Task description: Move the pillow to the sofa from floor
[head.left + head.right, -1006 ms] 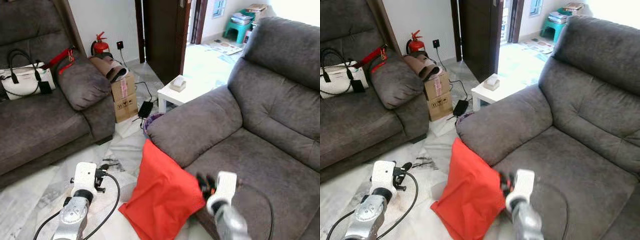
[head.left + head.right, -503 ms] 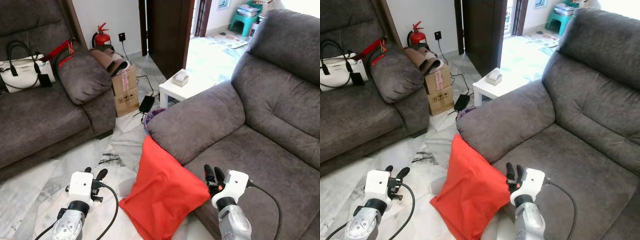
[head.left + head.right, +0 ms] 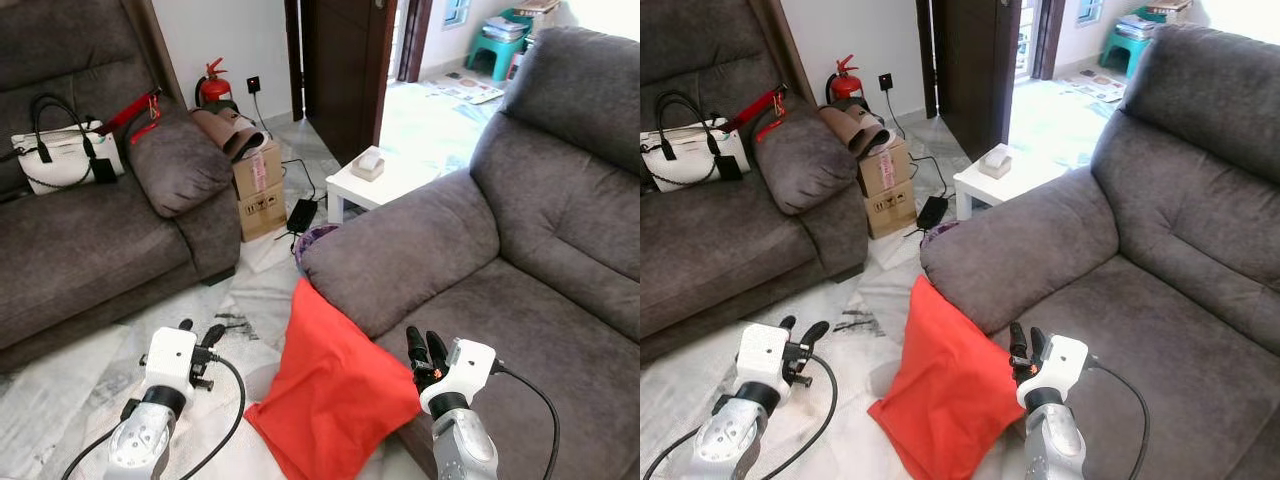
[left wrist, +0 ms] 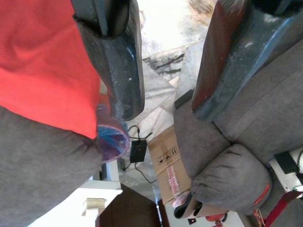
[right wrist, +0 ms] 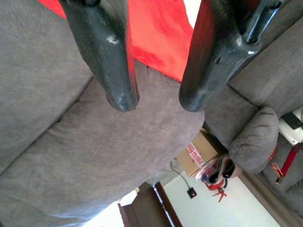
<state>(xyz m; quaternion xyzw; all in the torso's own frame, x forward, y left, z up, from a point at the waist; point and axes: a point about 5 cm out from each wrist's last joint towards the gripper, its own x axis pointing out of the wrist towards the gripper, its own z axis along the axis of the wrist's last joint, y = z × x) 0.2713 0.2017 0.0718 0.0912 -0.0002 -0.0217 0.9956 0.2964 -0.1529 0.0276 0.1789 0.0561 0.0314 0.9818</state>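
A red pillow [image 3: 335, 385] stands on the floor, leaning against the front of the grey sofa [image 3: 520, 300] on the right, below its armrest [image 3: 400, 245]. My right gripper [image 3: 425, 347] is open beside the pillow's right edge, above the sofa seat's front, holding nothing. My left gripper [image 3: 199, 332] is open over the floor, left of the pillow and apart from it. In the left wrist view the fingers [image 4: 118, 56] frame the floor. In the right wrist view the fingers [image 5: 106, 61] point at the armrest [image 5: 94, 156] with the pillow [image 5: 158, 33] behind them.
A second grey sofa [image 3: 90, 240] at the left holds a white handbag [image 3: 60, 155] and a grey cushion [image 3: 180, 165]. A cardboard box [image 3: 262, 190], a fire extinguisher [image 3: 210, 88], a white low table [image 3: 375, 180] and an open doorway lie beyond. Marble tiles cover the floor [image 3: 70, 390].
The whole picture has shifted a little, so the camera moved. My left gripper sits slightly higher and further right in view. The pillow lies as before.
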